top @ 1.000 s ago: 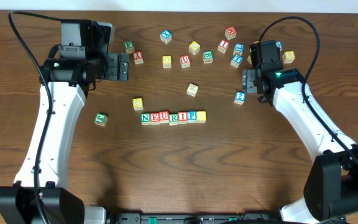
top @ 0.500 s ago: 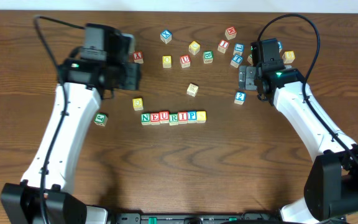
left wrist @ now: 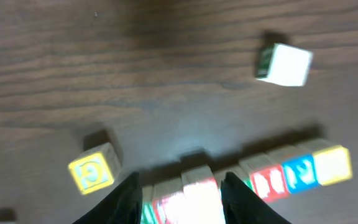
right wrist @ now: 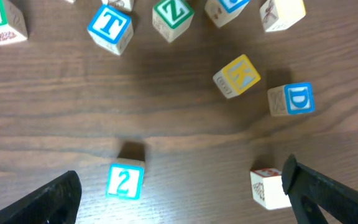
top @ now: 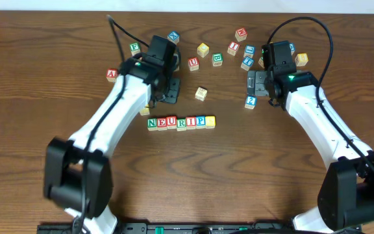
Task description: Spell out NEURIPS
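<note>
The NEURIPS row (top: 180, 122) lies just ahead of the left gripper (top: 165, 93).

A dark brown wood-grain surface (top: 239, 175) fills nearly the whole overhead view. Along its far edge runs a thin pale strip (top: 193, 5). Even light leaves a soft sheen on the wood, plainest in the left wrist view.

We think this is a robot lab, not a home. Two white robot arms, the left arm (top: 109, 110) and the right arm (top: 317, 121), stand at one brown wooden surface (top: 252, 175) (plain, like a work desk). Little letter blocks (top: 203, 49) lie on it like a test game, and we look down from high above and from each wrist.
</note>
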